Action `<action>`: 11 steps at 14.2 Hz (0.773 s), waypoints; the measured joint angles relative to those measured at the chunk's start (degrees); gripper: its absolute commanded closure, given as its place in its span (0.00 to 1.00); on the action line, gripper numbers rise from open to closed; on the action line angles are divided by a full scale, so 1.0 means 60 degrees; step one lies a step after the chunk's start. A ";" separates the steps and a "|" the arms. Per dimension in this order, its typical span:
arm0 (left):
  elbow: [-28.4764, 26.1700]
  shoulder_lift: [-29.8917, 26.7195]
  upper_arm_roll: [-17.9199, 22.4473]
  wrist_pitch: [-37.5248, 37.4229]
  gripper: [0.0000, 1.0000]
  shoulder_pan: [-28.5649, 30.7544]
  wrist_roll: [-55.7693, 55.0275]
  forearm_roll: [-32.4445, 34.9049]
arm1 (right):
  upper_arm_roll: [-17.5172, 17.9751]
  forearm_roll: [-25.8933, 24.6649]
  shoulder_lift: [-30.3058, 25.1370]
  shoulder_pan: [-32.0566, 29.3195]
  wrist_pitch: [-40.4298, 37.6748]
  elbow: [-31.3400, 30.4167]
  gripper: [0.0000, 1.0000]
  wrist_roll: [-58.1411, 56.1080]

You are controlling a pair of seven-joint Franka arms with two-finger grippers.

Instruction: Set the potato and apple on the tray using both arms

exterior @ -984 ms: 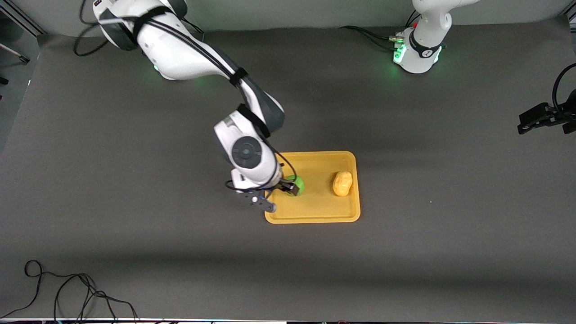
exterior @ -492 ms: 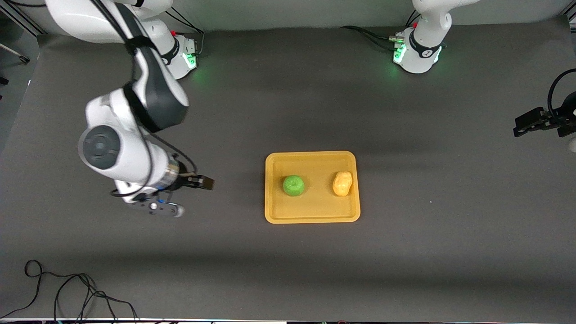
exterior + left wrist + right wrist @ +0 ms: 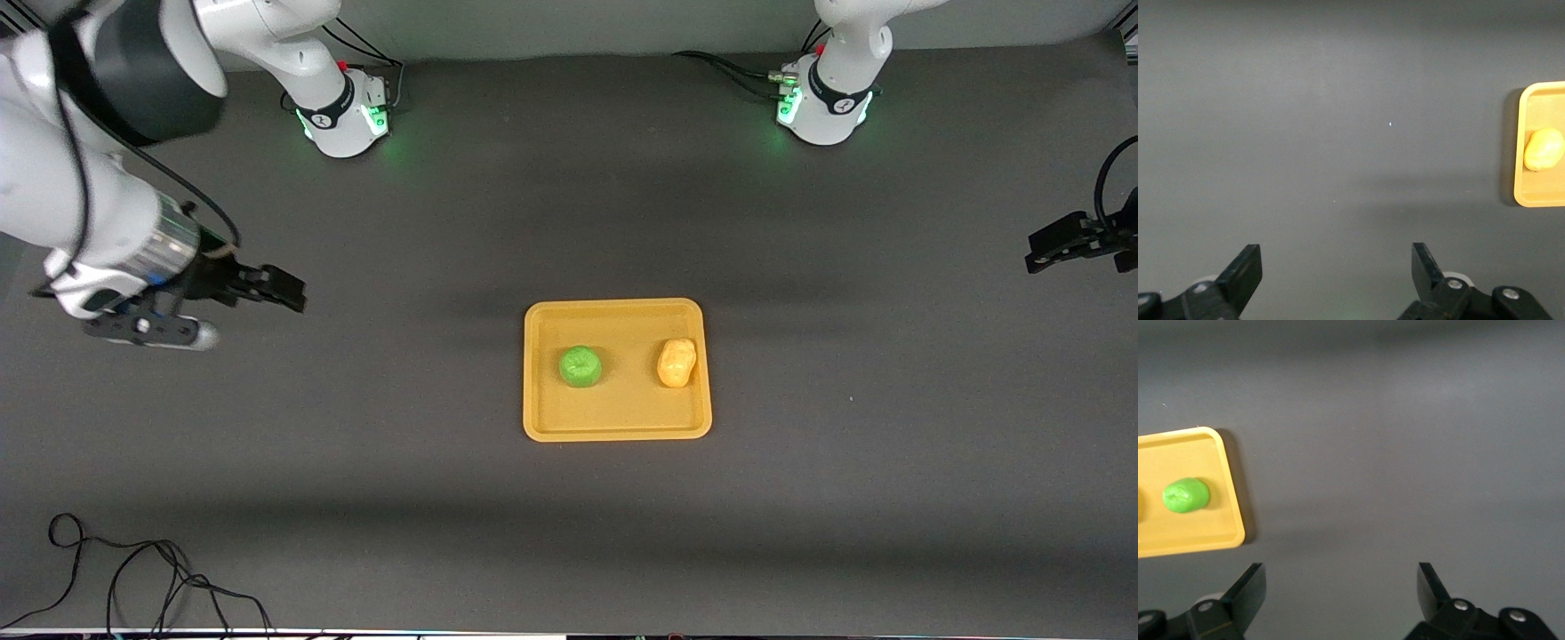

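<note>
The orange-yellow tray (image 3: 622, 427) lies at the table's middle. The green apple (image 3: 580, 366) sits on it toward the right arm's end, and the yellow-orange potato (image 3: 677, 363) sits on it toward the left arm's end. My right gripper (image 3: 286, 294) is open and empty, up over bare mat at the right arm's end. My left gripper (image 3: 1040, 256) is open and empty at the left arm's end. The right wrist view shows the apple (image 3: 1186, 495) on the tray (image 3: 1231, 520). The left wrist view shows the potato (image 3: 1543, 149) on the tray (image 3: 1519, 180).
Grey mat (image 3: 800, 498) covers the table. A black cable (image 3: 133, 578) lies coiled at the near corner by the right arm's end. The two arm bases (image 3: 347, 116) (image 3: 822, 107) glow green at the back edge.
My right gripper let go of the apple on the tray and swung away toward the right arm's end, rising. The apple stays on the tray. The left arm barely moved.
</note>
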 measured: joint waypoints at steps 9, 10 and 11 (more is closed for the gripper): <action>0.0050 -0.0001 0.2244 0.0117 0.00 -0.2361 -0.0010 -0.0030 | 0.0867 -0.0497 -0.0338 -0.1273 -0.0101 -0.0890 0.00 -0.1218; 0.0050 -0.0001 0.2259 0.0116 0.00 -0.2373 -0.0010 -0.0034 | 0.0868 -0.0504 -0.0397 -0.1378 -0.0101 -0.0956 0.00 -0.1530; 0.0050 -0.0001 0.2270 0.0112 0.00 -0.2374 -0.0010 -0.0040 | 0.0873 -0.0504 -0.0460 -0.1486 -0.0101 -0.1012 0.00 -0.1767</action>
